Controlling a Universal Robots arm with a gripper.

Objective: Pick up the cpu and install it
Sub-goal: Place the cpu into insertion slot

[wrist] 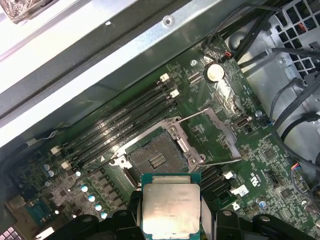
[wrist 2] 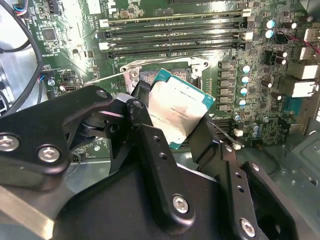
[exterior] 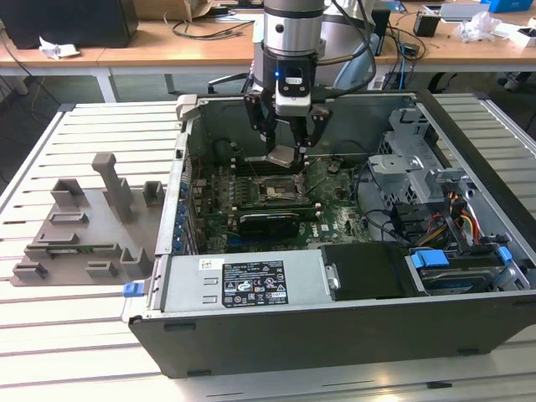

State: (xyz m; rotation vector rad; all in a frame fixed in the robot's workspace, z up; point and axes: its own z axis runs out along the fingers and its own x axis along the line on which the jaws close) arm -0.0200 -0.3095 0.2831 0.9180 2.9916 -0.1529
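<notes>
The pincer [exterior: 285, 147] is clamped on the cpu [exterior: 282, 157], holding the silvery chip just above the open socket [wrist: 157, 158] on the motherboard [exterior: 335, 213]. The board lies inside an open computer case [exterior: 469, 109] on the slatted tabletop [exterior: 59, 335]. A grey fixture tray [exterior: 84, 226] sits beside the case, toward the tabletop's edge at the exterior view's left.

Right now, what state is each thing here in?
cpu: gripped, raised, not yet seated.
gripper: shut on the cpu.
cpu socket: open and empty.
computer case: lying flat, side open.
</notes>
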